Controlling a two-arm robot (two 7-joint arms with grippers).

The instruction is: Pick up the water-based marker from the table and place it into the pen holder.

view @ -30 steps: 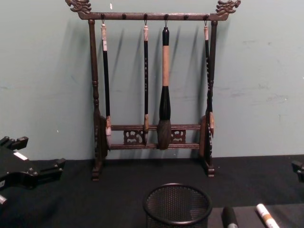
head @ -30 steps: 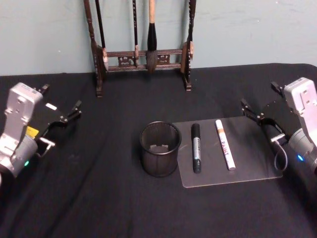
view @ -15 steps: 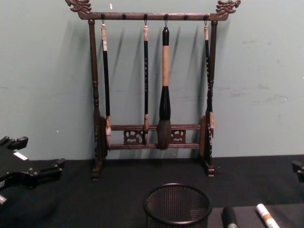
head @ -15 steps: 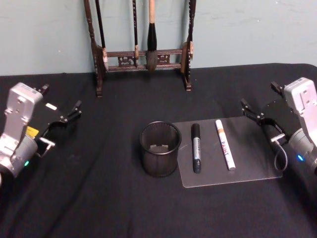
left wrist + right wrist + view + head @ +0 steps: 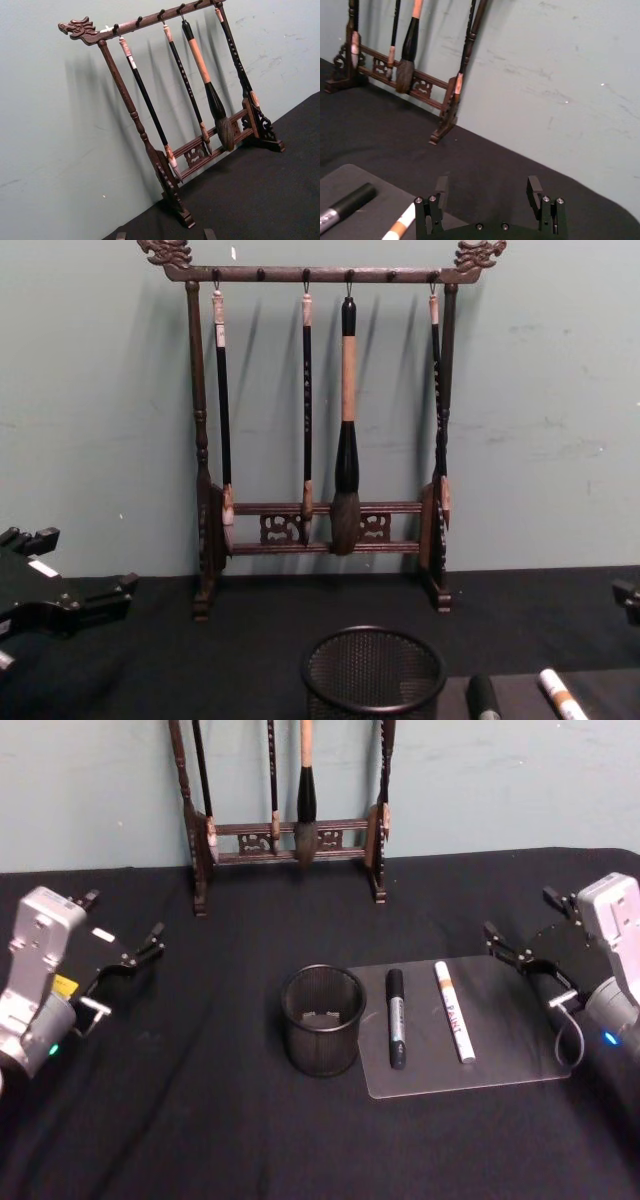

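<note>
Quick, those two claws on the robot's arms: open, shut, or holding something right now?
Left gripper: open, holding nothing.
Right gripper: open, holding nothing.

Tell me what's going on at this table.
Nothing is being handled yet. The left gripper hangs at the left and the right gripper at the right, beside the mat. Both have their jaws open and empty. A black marker and a white marker lie side by side on the mat, just right of the holder.
</note>
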